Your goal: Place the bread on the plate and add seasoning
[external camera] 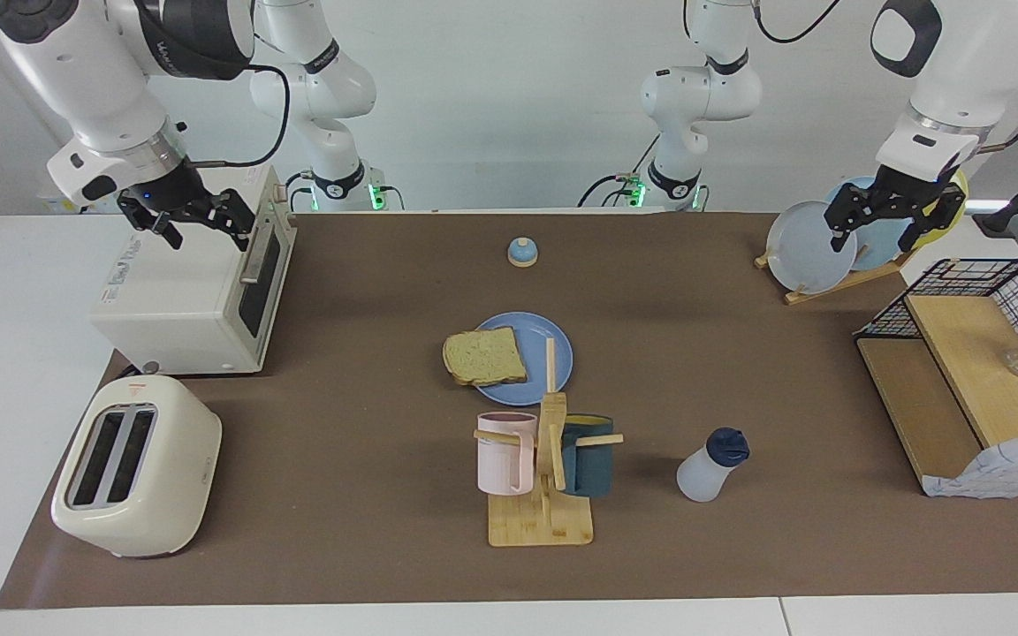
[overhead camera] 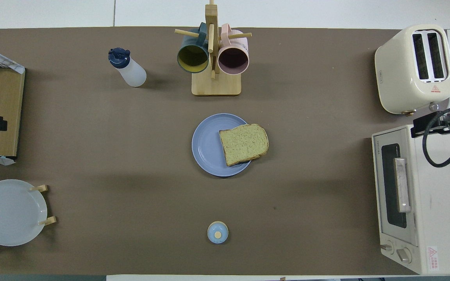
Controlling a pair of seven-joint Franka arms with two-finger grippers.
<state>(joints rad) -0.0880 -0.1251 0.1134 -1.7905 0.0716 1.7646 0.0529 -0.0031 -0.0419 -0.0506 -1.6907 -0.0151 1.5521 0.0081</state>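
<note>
The left end effector [external camera: 887, 218] hangs empty with its fingers spread apart, up in the air over the wooden shelf beside the rack of pale plates [external camera: 809, 256] at the left arm's end of the counter. The right end effector [external camera: 184, 221] also has its fingers spread and holds nothing; it hovers over the top of the white toaster oven [external camera: 186, 296] at the right arm's end.

In the middle of the brown counter mat [overhead camera: 131, 156] lies the round, flat, medium-blue plate [overhead camera: 205, 146]. The square slice of toast with pale yellow-green crumb and a brown crust [overhead camera: 243, 143] rests on the plate, overhanging its rim on the side toward the right arm's end.

The small translucent white plastic bottle with a dark navy cap [overhead camera: 127, 67] stands upright on the mat, farther from the robots than the plate and toward the left arm's end, near the wooden mug tree [overhead camera: 215, 84] bearing a teal mug and a pink mug.
</note>
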